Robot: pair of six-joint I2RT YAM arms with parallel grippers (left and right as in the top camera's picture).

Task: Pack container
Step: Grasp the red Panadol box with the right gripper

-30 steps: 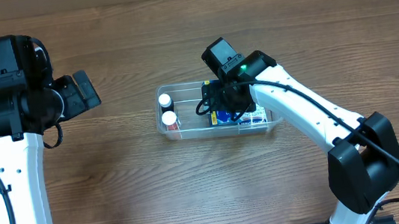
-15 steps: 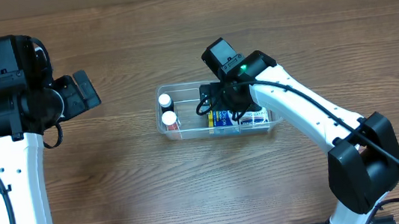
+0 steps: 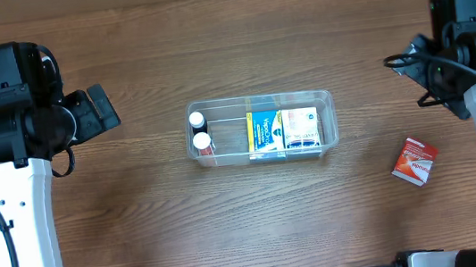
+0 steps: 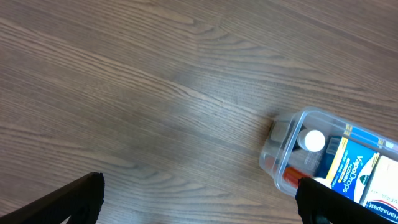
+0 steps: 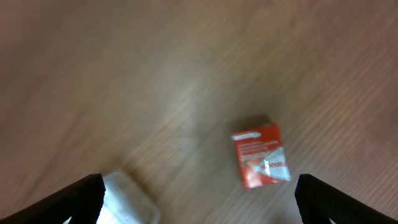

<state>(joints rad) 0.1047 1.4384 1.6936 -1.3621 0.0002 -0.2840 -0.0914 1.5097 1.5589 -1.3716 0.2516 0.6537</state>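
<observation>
The clear container (image 3: pixel 324 98) sits mid-table and holds two white-capped bottles (image 3: pixel 200 141), a blue and yellow box (image 3: pixel 265 132) and a white box (image 3: pixel 301 128). Its left end shows in the left wrist view (image 4: pixel 273 155). A red packet (image 3: pixel 414 161) lies on the table to the right of the container, and shows in the right wrist view (image 5: pixel 261 154). My left gripper (image 4: pixel 199 199) is open and empty over bare wood left of the container. My right gripper (image 5: pixel 198 202) is open and empty, high at the far right, above the red packet.
A pale, blurred object (image 5: pixel 127 198) lies near the lower left of the right wrist view. The wooden table (image 3: pixel 249 231) is bare around the container. The left arm (image 3: pixel 13 132) stands at the far left.
My right arm has left the container and swung back to the far right. The blue and yellow box stays in the container. The red packet is now uncovered. The left arm has not moved.
</observation>
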